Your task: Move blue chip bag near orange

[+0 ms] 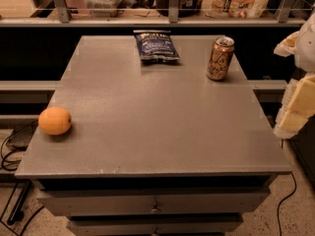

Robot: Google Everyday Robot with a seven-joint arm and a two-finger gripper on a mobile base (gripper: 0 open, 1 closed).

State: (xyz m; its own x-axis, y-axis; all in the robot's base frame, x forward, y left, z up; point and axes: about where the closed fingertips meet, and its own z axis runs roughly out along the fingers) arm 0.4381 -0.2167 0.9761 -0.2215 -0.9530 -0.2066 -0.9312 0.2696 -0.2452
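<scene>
Blue chip bag, upper centre: likely light, crinkly, slippery, best pinched at its lower seam; gripper, right edge, fully open.

Your grey table carries blue chip bag at back, can back-right, orange front-left; gripper off its right edge.

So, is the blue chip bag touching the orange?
Apart: camera view shows bare table between blue chip bag and orange. The hand is at the right edge.
</scene>
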